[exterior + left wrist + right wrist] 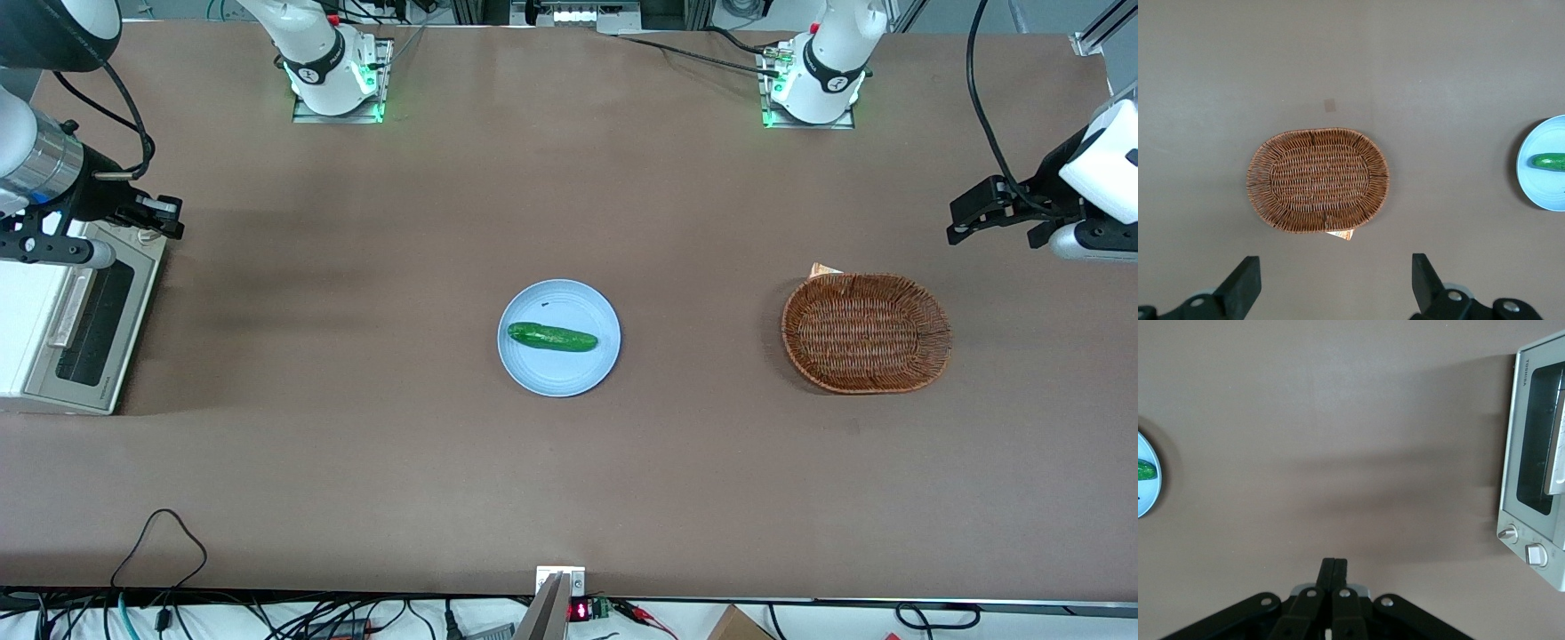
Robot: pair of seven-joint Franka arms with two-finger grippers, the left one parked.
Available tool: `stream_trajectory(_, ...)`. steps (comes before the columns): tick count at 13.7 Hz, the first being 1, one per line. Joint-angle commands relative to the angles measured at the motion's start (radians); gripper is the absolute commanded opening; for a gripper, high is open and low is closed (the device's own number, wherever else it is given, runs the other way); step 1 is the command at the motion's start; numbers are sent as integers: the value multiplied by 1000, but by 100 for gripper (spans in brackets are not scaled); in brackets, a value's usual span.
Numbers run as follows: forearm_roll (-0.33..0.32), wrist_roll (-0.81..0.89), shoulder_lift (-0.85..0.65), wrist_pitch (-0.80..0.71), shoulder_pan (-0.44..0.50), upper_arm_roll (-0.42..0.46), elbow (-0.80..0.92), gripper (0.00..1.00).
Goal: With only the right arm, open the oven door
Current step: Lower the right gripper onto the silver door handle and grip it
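The white oven [22,311] stands at the working arm's end of the table. Its oven door [93,324], silver-framed with a dark window and a silver bar handle [67,307], is closed and faces the table's middle. The right arm [40,169] reaches over the oven's end farther from the front camera. My gripper [167,216] is shut and empty, in the air just past the door's frame, touching nothing. In the right wrist view the shut gripper [1334,564] hangs over bare table, apart from a plate with a cucumber, the oven [1555,513], its door [1538,447] and two knobs [1507,533].
A light blue plate [533,369] with a green cucumber [551,337] sits mid-table; both also show in the right wrist view [1153,490]. A brown wicker basket [865,332] lies toward the parked arm's end. Cables [160,551] trail at the table's near edge.
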Motion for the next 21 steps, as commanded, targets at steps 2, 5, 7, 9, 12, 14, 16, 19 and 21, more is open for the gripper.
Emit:
stream_trajectory(2, -6, -5, 19, -17, 4, -4, 28, 0)
stream_trajectory(5, -127, 5, 77, -6, 4, -2, 27, 0)
stream_trajectory(7, -227, 41, 117, 37, -1, -8, 25, 0)
stream_trajectory(9, -351, 113, 168, 78, -2, -14, 15, 0)
stream_trajectory(12, -558, 204, 225, 140, -7, -39, -41, 0)
stream_trajectory(14, -630, 204, 246, 164, -7, -82, -48, 0)
stream_trajectory(16, -704, 207, 282, 181, -17, -108, -48, 0)
stream_trajectory(19, -798, 209, 331, 192, -50, -111, -48, 0)
stream_trajectory(21, -801, 209, 339, 221, -53, -136, -53, 0)
